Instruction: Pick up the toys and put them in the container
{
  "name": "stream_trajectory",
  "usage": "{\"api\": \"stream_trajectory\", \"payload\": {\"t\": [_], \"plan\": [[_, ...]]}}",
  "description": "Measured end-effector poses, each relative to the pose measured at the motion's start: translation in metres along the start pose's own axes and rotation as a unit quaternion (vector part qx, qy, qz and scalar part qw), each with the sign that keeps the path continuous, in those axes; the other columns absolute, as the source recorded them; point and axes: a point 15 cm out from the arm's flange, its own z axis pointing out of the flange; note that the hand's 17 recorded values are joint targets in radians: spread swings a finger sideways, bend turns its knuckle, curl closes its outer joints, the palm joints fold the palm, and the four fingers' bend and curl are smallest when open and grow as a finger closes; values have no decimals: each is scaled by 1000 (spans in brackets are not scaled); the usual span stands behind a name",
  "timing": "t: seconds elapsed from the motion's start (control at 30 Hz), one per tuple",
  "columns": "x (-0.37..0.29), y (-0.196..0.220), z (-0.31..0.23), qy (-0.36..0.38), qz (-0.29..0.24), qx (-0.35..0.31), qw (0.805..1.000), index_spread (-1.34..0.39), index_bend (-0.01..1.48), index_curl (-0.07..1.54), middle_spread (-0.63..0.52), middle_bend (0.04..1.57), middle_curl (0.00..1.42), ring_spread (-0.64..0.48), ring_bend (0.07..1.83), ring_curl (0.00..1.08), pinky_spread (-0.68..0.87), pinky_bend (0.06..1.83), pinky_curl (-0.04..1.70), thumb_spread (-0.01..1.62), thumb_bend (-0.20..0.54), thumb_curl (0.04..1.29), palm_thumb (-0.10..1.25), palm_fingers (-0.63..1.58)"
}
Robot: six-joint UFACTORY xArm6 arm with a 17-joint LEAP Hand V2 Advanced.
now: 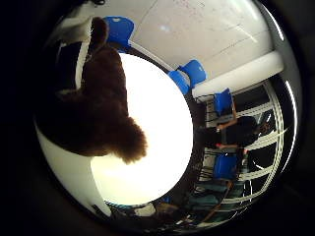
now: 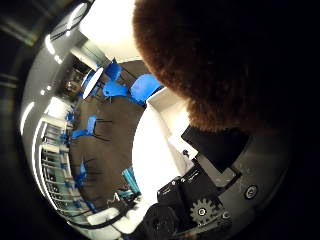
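Observation:
A brown, fuzzy plush toy [image 1: 98, 103] sits very close to the palm in the right little finger side palm view, in front of a round white table [image 1: 162, 108]. In the right thumb side palm view the same brown fur [image 2: 220, 55] fills a large part of the picture. Black and white geared parts of my hand [image 2: 195, 205] show at the edge, just beside the toy.
Blue chairs [image 2: 140, 88] stand on a dark floor around the white table. More blue chairs [image 1: 192, 74] and a white wall or board lie beyond the table's edge. Railings and shelving show at the far side of the room.

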Motion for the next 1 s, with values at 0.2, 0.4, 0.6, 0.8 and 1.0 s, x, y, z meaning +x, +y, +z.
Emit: {"api": "stream_trajectory", "payload": {"t": [0.2, 0.4, 0.6, 0.8, 1.0], "plan": [[-17, -5, 18, -13, -9, -11, 1000, -323, 549, 882, -255, 987, 894, -318, 1136, 853, -449, 1011, 892, 1164, -33, 519, 744, 902], [-25, 25, 42, -38, -16, -75, 996, -491, 314, 645, -223, 561, 642, -162, 656, 579, -37, 801, 784, 1218, -20, 436, 632, 119], [-11, 42, 51, -43, -14, -99, 994, -497, 192, 465, -52, 298, 444, 100, 442, 403, 433, 706, 633, 1210, -18, 391, 617, 67], [-1, 49, 49, -63, 15, -92, 994, -499, 170, 369, -32, 256, 386, 145, 376, 337, 523, 622, 528, 1199, -16, 372, 629, 123], [3, 67, 32, -115, 59, -87, 988, -495, 167, 325, -12, 196, 348, 161, 347, 298, 518, 580, 456, 1204, -14, 364, 671, 149]]}}
